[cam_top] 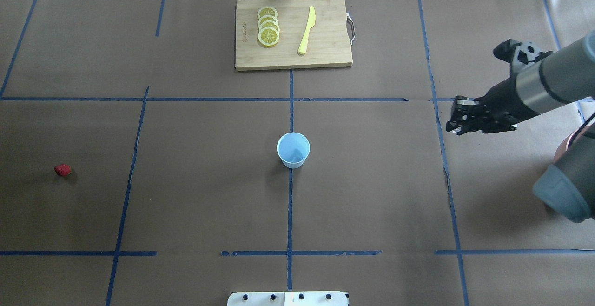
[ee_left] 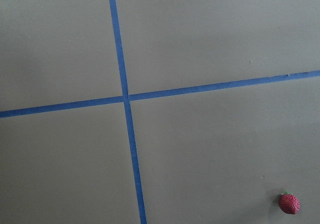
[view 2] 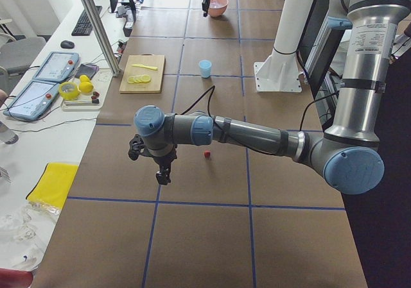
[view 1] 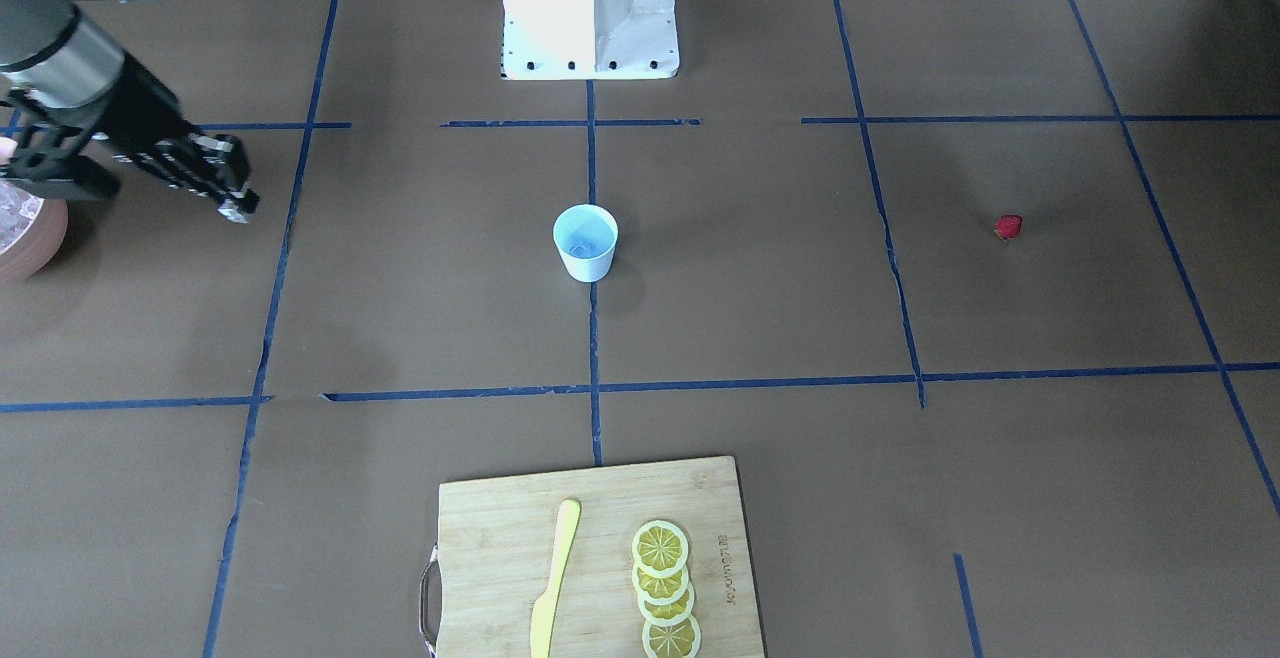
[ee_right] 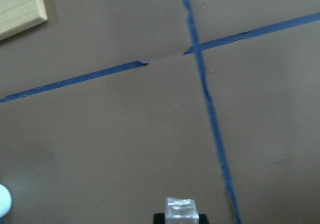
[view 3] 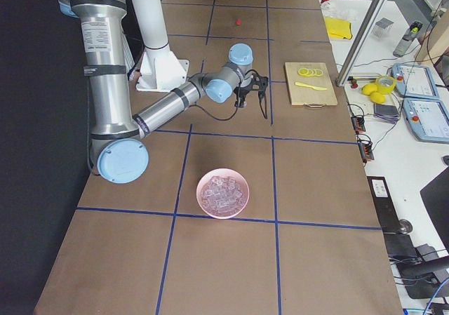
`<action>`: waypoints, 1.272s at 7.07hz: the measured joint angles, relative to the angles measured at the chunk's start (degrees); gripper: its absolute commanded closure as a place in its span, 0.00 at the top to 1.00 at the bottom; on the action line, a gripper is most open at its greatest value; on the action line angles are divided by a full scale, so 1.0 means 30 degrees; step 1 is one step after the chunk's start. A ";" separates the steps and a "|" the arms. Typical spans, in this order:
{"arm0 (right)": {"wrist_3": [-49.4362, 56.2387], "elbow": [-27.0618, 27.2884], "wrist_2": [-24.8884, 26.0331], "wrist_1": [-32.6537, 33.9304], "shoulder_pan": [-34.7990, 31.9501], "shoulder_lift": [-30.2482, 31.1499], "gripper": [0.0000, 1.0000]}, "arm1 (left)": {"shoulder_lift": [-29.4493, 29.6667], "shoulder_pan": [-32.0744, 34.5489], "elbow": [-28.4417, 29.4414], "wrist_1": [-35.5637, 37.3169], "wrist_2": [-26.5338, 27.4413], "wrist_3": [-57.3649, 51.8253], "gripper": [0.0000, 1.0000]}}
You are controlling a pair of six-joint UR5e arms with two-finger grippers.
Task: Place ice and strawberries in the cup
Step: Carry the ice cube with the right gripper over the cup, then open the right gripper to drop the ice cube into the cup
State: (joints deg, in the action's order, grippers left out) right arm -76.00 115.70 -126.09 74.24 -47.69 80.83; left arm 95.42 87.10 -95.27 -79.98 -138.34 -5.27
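Note:
The pale blue cup [view 1: 586,241] stands upright at the table's middle, also in the overhead view [cam_top: 293,149]. My right gripper [cam_top: 458,120] hovers well to the cup's right, shut on one clear ice cube [ee_right: 181,210] that shows at the bottom of the right wrist view. More ice fills the pink bowl [view 3: 223,193]. The red strawberry [cam_top: 62,170] lies alone on the table's far left and shows in the left wrist view [ee_left: 289,203]. My left gripper [view 2: 164,172] shows only in the exterior left view, above the table beside the strawberry; I cannot tell whether it is open or shut.
A wooden cutting board [cam_top: 325,41] at the table's far side holds lemon slices [cam_top: 268,27] and a yellow knife [cam_top: 307,30]. The pink bowl [view 1: 25,233] sits at the table's right end, behind my right gripper. Blue tape lines cross the brown table.

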 measured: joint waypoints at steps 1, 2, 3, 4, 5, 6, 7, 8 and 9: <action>-0.2230 -0.0533 0.0721 0.0052 0.1442 -0.1888 0.00 | 0.0007 0.0000 -0.0018 0.0000 0.0000 0.0000 1.00; -0.4090 -0.1423 0.1560 0.0065 0.2776 -0.3802 0.00 | 0.0010 0.0000 -0.0058 0.0000 0.0001 0.0007 1.00; -0.5409 -0.2488 0.2549 0.0045 0.3895 -0.5478 0.01 | 0.0010 0.0000 -0.0085 0.0000 0.0000 0.0019 1.00; -0.6474 -0.3802 0.3480 -0.0026 0.4915 -0.7098 0.02 | 0.0011 0.0000 -0.0114 0.0000 0.0001 0.0026 1.00; -0.6979 -0.4667 0.4271 -0.0083 0.5662 -0.8031 0.03 | 0.0011 0.0000 -0.0142 0.0000 0.0000 0.0028 1.00; -0.7178 -0.5052 0.5002 -0.0108 0.6169 -0.8492 0.04 | 0.0011 0.0000 -0.0172 0.0000 0.0001 0.0029 1.00; -0.7264 -0.5184 0.5342 -0.0110 0.6374 -0.8752 0.04 | 0.0011 0.0000 -0.0183 0.0001 0.0000 0.0029 1.00; -0.7276 -0.5246 0.5470 -0.0102 0.6427 -0.8923 0.05 | 0.0011 0.0000 -0.0190 0.0001 0.0000 0.0023 1.00; -0.7268 -0.5447 0.5526 -0.0101 0.6428 -0.9129 0.05 | 0.0011 0.0000 -0.0198 0.0000 0.0001 0.0017 1.00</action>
State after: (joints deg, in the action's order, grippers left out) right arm -97.80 99.36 -109.51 73.93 -28.41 53.44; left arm 95.45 87.10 -95.86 -79.98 -138.34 -5.22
